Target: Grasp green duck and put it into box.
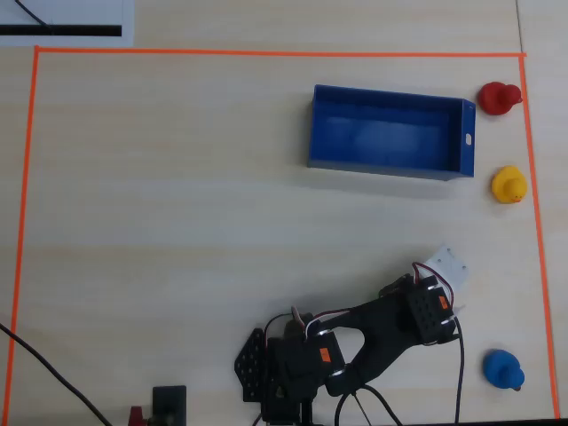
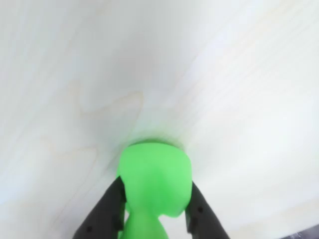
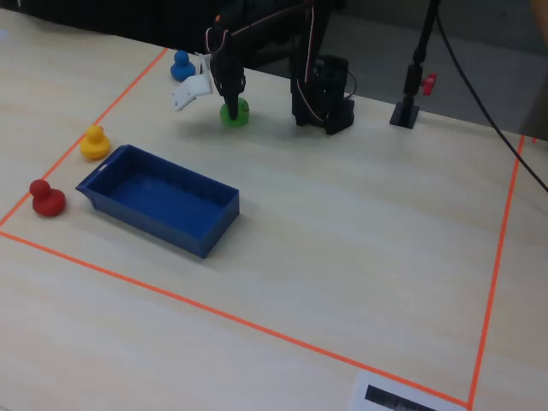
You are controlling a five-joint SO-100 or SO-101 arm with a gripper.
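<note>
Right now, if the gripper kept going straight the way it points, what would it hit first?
The green duck already sits between the gripper's fingers, which point down. Past it comes the table, which the duck seems to rest on, though depth is unclear.

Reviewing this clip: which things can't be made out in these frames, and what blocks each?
- Small bright green toy duck: absent from the overhead view, covered by the black arm; its bottom is cut by the wrist view's lower edge.
- Gripper: the fixed view is too small to show contact; the wrist view shows fingers flanking the duck.
- Large blue rectangular box: outside the wrist view.
</note>
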